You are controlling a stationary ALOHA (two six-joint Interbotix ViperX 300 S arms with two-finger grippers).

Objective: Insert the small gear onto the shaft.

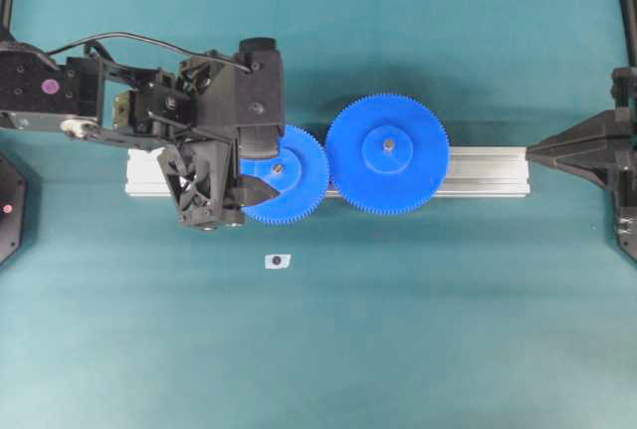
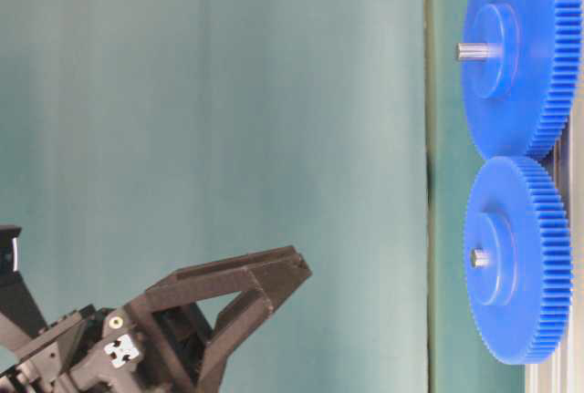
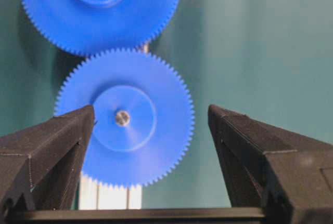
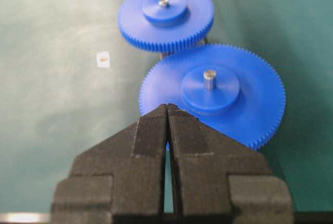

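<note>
The small gear lies flat on the rail, its teeth meshed with the larger gear's. The silver end of the shaft shows through its centre hole. In the left wrist view the small gear and the shaft sit below my left gripper, which is open and holds nothing. The table-level view shows the left gripper well clear of the small gear. My right gripper is shut and empty, short of the larger gear.
The larger blue gear with its grey pin sits on the ribbed aluminium rail. A small white tag lies on the green mat in front of the rail. The right gripper rests at the rail's right end.
</note>
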